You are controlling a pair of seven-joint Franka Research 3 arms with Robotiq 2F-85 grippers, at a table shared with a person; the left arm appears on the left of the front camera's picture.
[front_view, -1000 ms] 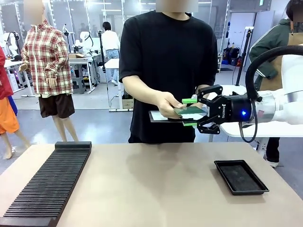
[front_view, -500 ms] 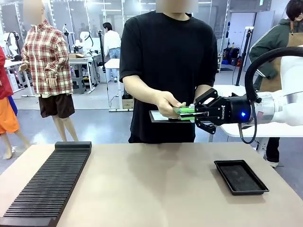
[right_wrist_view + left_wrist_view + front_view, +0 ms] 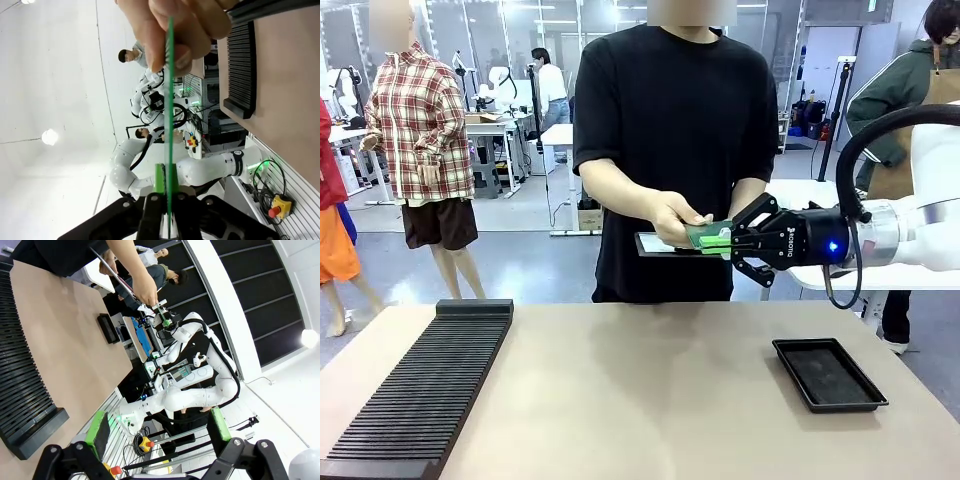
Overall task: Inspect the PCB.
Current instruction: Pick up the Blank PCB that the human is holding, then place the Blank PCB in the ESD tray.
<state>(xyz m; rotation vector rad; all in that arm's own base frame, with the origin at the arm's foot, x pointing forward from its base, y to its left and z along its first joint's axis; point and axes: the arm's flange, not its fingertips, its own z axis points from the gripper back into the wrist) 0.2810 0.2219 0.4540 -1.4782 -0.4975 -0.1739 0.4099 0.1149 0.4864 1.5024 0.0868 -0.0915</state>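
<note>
Small white lettering on the right claw's (image 3: 722, 240) black body reads ROBOTIQ.

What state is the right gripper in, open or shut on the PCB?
Shut on the PCB. In the right wrist view the right gripper's pads squeeze the board's near edge; the person's hand holds its far end.

My right gripper (image 3: 720, 241) is black with green pads (image 3: 159, 179); the board (image 3: 703, 236) is green, the tray (image 3: 828, 376) black, the table (image 3: 650, 400) tan.
</note>
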